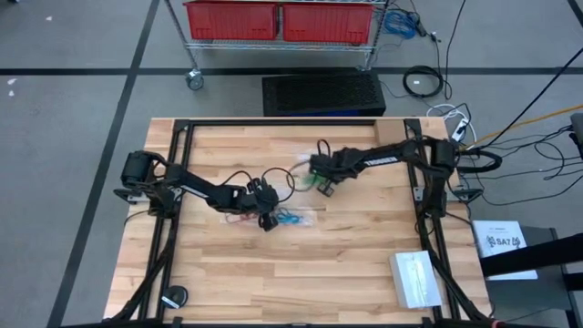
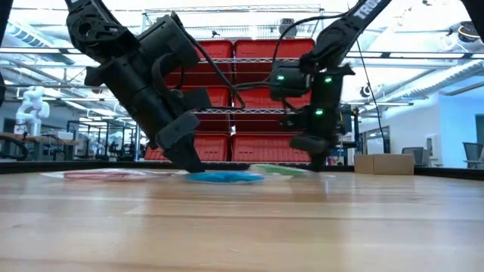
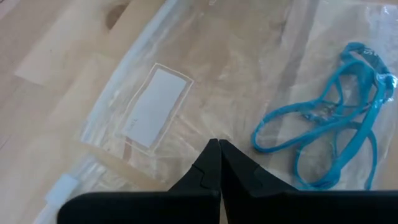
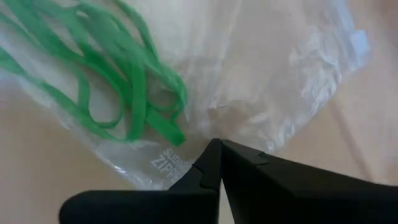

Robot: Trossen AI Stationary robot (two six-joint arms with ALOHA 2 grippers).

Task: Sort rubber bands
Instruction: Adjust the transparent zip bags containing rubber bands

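Blue rubber bands [image 3: 329,127] lie inside a clear plastic bag [image 3: 186,74] with a white label, flat on the table. My left gripper [image 3: 219,145] stands shut on that bag beside them; in the high view it [image 1: 267,220] is between the blue bands [image 1: 291,219] and red bands [image 1: 239,220] to its left. Green rubber bands [image 4: 124,93] lie in a second clear zip bag [image 4: 280,74]. My right gripper [image 4: 219,144] is shut at that bag, just right of the green bands [image 1: 311,179]. My left gripper touches the flat film of the clear bag [image 3: 205,134] with its shut fingertips, slanting down from the table's left. I cannot tell whether any film is caught between them. The bag lies on the table. My right gripper is shut on the zip bag's film near its printed zipper edge [image 4: 186,152], pointing steeply down. Wrinkles in the film [image 4: 249,118] run toward the fingertips. One layer or several, I cannot tell. The bag's far part rests on the table.
A white box [image 1: 417,279] lies at the near right and a black round object [image 1: 173,296] at the near left. Black cables [image 1: 239,177] loop over the table's middle. Black frame rails [image 1: 273,125] border the tabletop. A cart with red bins [image 1: 278,20] stands beyond.
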